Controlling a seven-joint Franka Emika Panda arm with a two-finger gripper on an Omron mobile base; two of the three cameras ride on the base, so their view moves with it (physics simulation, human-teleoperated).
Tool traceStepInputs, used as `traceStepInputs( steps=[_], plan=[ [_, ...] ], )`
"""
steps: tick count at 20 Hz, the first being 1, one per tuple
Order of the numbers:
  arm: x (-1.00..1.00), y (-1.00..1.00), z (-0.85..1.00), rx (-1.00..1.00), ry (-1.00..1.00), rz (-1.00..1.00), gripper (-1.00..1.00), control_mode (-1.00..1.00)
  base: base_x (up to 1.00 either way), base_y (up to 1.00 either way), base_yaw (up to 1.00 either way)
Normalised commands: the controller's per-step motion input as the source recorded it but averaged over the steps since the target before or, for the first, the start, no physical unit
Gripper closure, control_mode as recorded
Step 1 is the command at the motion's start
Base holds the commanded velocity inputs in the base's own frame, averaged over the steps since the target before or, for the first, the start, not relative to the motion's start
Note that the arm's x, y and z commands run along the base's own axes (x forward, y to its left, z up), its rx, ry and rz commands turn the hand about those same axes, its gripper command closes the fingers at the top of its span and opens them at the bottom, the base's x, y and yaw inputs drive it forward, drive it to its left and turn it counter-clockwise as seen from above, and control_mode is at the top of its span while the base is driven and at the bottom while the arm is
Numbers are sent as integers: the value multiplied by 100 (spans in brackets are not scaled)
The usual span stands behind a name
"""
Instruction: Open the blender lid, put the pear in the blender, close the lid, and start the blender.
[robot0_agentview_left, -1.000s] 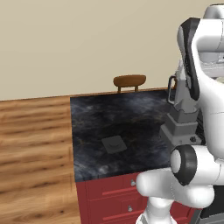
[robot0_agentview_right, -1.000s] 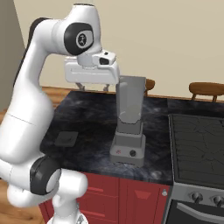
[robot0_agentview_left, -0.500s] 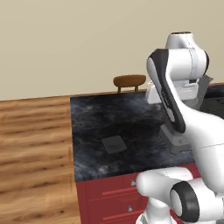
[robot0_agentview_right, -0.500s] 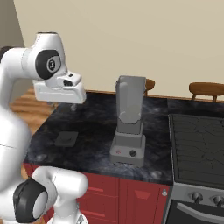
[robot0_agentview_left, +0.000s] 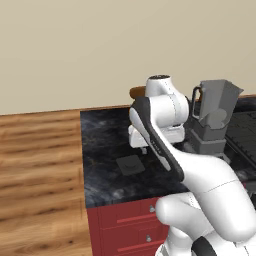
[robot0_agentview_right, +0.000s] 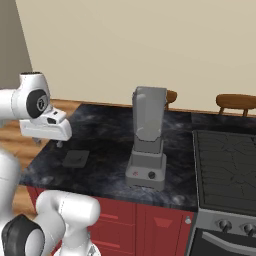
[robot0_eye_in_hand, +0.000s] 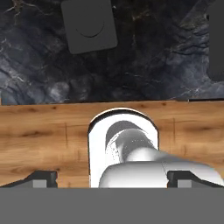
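The blender (robot0_agentview_right: 147, 142) stands on the dark stone counter (robot0_agentview_right: 105, 135), and its grey jar (robot0_agentview_left: 216, 107) is open at the top. The blender lid (robot0_agentview_right: 76, 158) lies flat on the counter left of it, also seen as the lid (robot0_agentview_left: 131, 164) and the lid (robot0_eye_in_hand: 89, 25). My gripper (robot0_agentview_right: 47, 143) hangs open and empty above the counter's front left edge, close to the lid; its fingertips (robot0_eye_in_hand: 40, 178) stand wide apart. In the left base view the gripper (robot0_agentview_left: 139, 148) sits just above the lid. The pear is out of view.
A black stove (robot0_agentview_right: 225, 170) adjoins the counter on the right. Red drawers (robot0_agentview_left: 125, 225) lie under the counter's front edge. Wood floor (robot0_agentview_left: 40, 165) spreads to the left. Wooden chairs (robot0_agentview_right: 235, 102) stand behind the counter.
The arm has swung left, away from the blender jar, and the hand has come down over the counter's front left by the lid. The jaws stayed open.
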Motion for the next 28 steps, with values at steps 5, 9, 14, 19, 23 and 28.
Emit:
traceStepInputs(
  steps=[5, 9, 14, 19, 23, 28],
  plan=[
    [60, 28, -52, 0, 6, 0, -100, -100, 0, 0, 0],
    [56, 5, -38, 0, 4, 2, -100, -100, 0, 0, 0],
    [47, 3, -42, 0, 3, 3, -100, -100, 0, 0, 0],
    [47, 0, -45, 0, 1, 3, -100, -100, 0, 0, 0],
    [48, 0, -44, 0, 0, 2, -100, -100, 0, 0, 0],
    [44, 0, -43, 0, 0, 2, -100, -100, 0, 0, 0]
  ],
)
